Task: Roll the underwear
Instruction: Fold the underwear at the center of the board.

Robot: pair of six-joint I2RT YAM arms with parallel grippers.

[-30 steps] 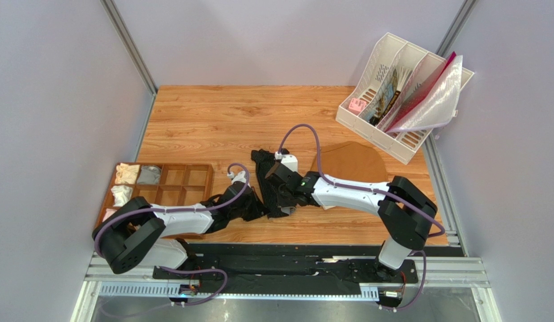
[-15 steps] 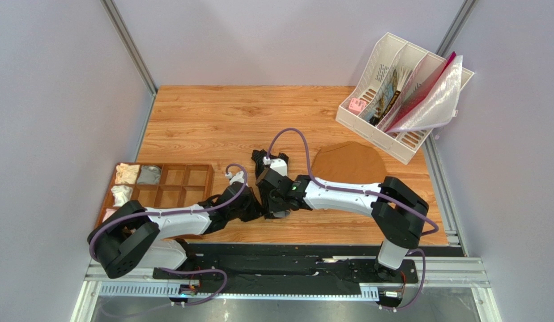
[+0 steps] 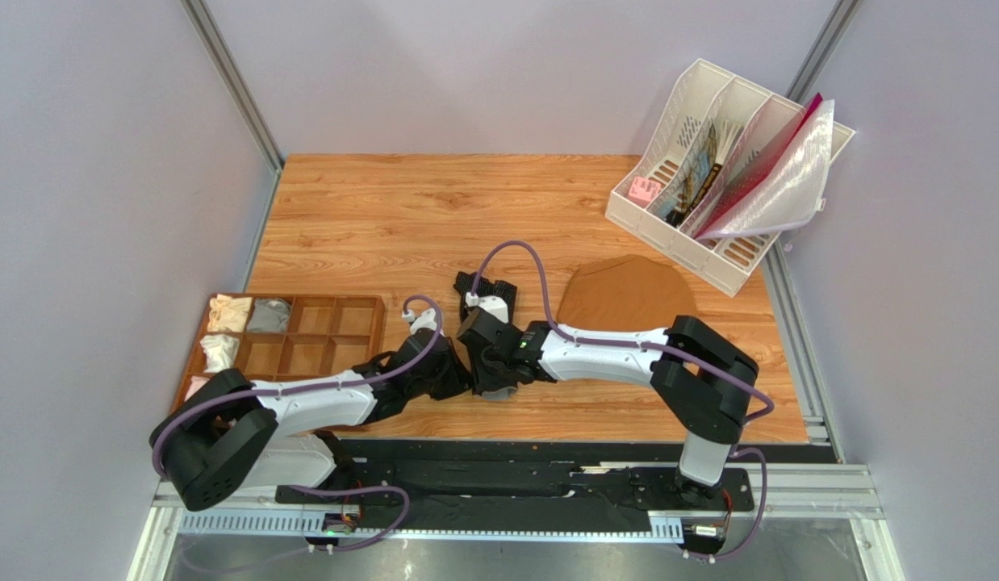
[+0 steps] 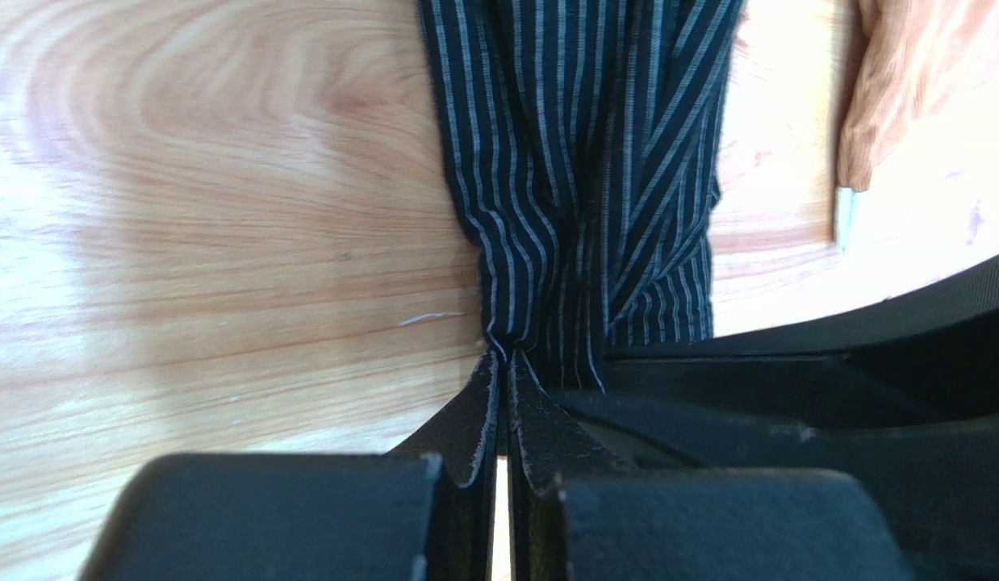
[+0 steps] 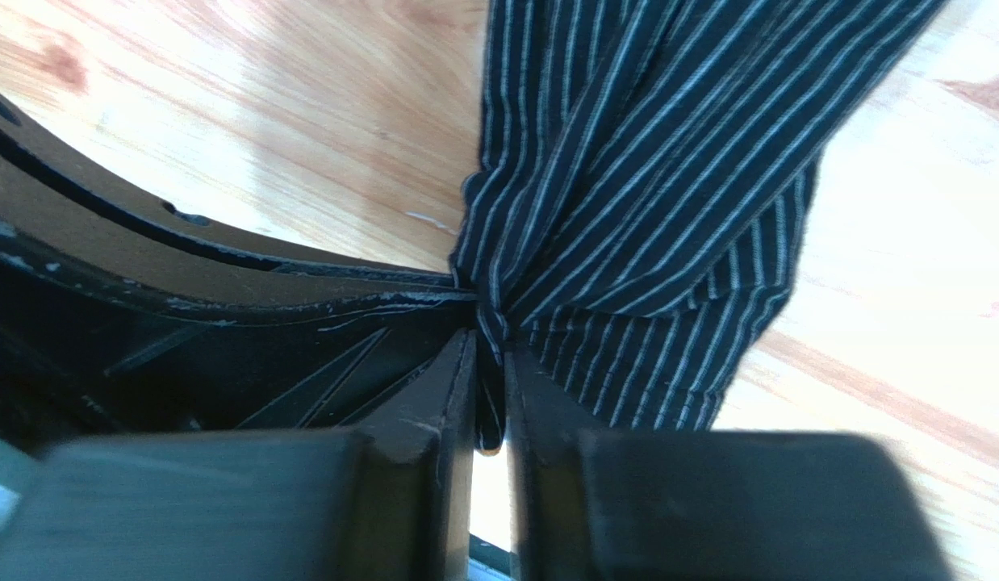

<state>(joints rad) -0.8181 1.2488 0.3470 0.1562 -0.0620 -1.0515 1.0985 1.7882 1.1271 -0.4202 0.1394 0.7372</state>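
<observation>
Wooden table (image 3: 383, 206): left gripper (image 4: 502, 363) pinches the underwear (image 4: 589, 145) tight; right gripper (image 5: 490, 345), jaws barely apart, pinches it too

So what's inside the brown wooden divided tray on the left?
Cloth bundles in its left compartments: cream roll, grey roll, white roll. The tray has empty-looking right compartments; the left arm hides its near edge.

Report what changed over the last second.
The right gripper swung left and nearer, carrying its pinch of the underwear and uncovering more of the brown briefs. The left gripper shifted slightly left. Both pinches, the tray and file rack stayed.
</observation>
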